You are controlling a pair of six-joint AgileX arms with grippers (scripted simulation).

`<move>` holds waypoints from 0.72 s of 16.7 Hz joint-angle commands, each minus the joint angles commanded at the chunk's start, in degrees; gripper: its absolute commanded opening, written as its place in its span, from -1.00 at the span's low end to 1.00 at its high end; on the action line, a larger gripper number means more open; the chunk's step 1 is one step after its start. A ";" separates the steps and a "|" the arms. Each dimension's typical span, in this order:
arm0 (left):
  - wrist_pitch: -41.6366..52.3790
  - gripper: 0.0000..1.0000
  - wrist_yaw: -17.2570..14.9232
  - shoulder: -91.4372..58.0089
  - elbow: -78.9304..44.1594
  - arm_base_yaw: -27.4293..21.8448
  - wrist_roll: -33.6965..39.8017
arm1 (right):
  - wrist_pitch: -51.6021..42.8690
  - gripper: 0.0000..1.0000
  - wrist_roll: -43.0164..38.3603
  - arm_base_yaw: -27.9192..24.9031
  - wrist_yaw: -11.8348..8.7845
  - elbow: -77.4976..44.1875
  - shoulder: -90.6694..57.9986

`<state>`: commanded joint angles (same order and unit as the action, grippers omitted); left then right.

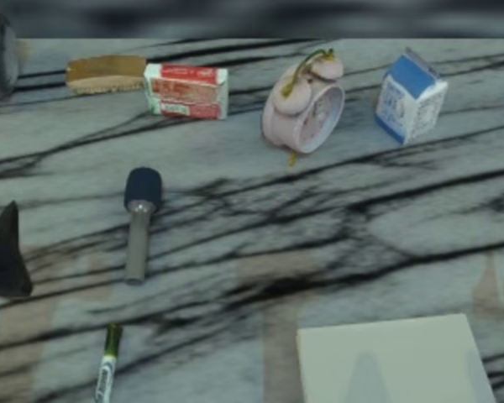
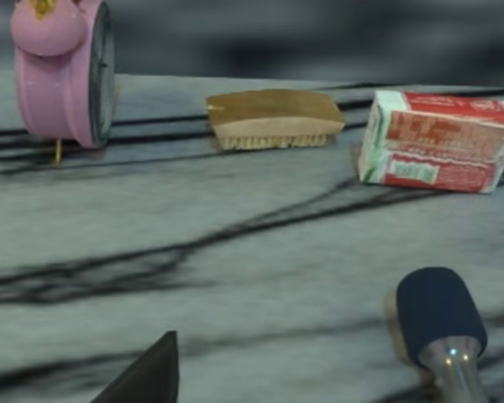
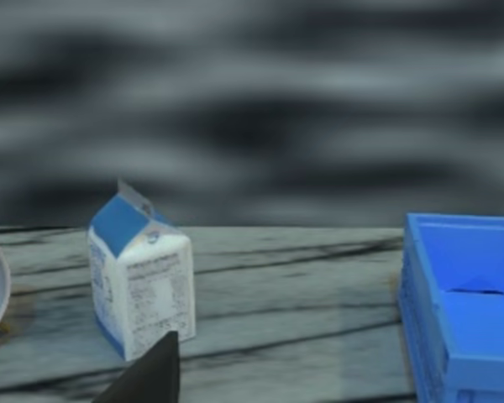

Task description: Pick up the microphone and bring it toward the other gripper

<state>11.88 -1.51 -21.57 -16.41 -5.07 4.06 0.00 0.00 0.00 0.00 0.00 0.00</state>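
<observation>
The microphone (image 1: 139, 222) lies flat on the marble table, left of centre. Its navy foam head (image 1: 143, 189) points to the far side and its grey handle toward the near edge. In the left wrist view the microphone (image 2: 441, 323) lies off to one side of my finger (image 2: 155, 374). My left gripper (image 1: 7, 243) hovers at the table's left edge, well apart from the microphone, open and holding nothing. My right gripper is outside the top view. Only one of its black fingers (image 3: 155, 369) shows in the right wrist view, and it holds nothing.
A brush (image 1: 106, 73), a red-and-white box (image 1: 186, 91), a pink alarm clock (image 1: 304, 101) and a milk carton (image 1: 410, 95) line the far side. A green-and-white marker (image 1: 107, 361) lies near the front left and a white pad (image 1: 395, 361) at the front right. A blue crate (image 3: 462, 311) stands beside the carton.
</observation>
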 joint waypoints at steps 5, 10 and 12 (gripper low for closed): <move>13.41 1.00 -0.40 -27.32 -18.35 -4.45 4.73 | 0.00 1.00 0.00 0.00 0.00 0.00 0.00; 26.64 1.00 -0.82 -55.20 -36.59 -8.95 9.36 | 0.00 1.00 0.00 0.00 0.00 0.00 0.00; 31.03 1.00 -1.08 -64.62 -42.68 -10.59 10.85 | 0.00 1.00 0.00 0.00 0.00 0.00 0.00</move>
<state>42.91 -2.59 -86.19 -59.09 -15.66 14.91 0.00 0.00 0.00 0.00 0.00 0.00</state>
